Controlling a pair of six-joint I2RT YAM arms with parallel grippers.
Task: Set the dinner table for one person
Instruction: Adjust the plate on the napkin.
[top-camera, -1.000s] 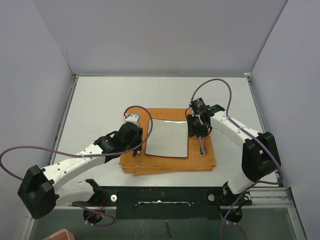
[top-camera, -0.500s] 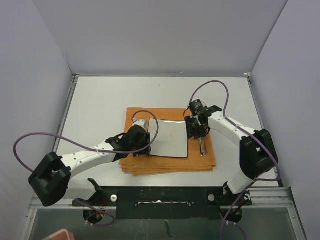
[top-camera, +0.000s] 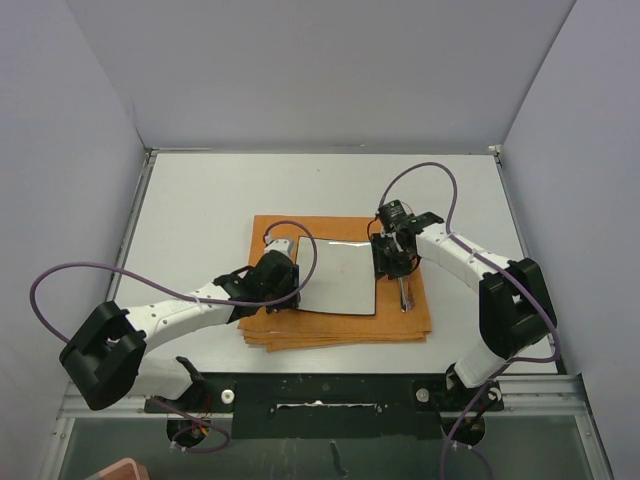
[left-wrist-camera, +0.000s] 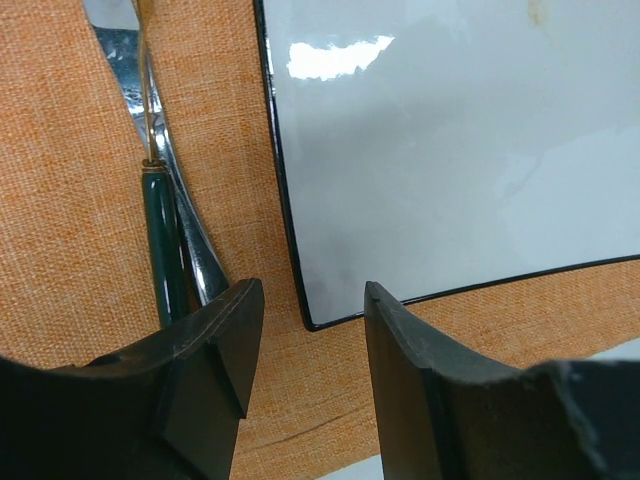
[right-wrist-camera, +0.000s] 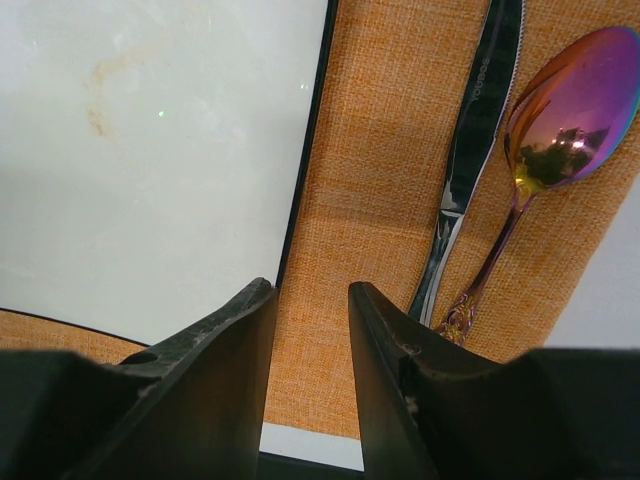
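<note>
Shift is noted in the left gripper (left-wrist-camera: 305, 305), brought nearer the plate (top-camera: 337, 276) corner than a second ago; its jaws are partly parted and empty. The right gripper (right-wrist-camera: 312, 300), narrowly parted and empty, is held over the orange cloth (top-camera: 410, 320) on the dinner table (top-camera: 200, 210).

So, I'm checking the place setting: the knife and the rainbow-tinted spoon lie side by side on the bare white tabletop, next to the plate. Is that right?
Not quite, the surface is wrong: the knife and the spoon lie side by side on the orange cloth, next to the plate. The right wrist view shows it.
</note>
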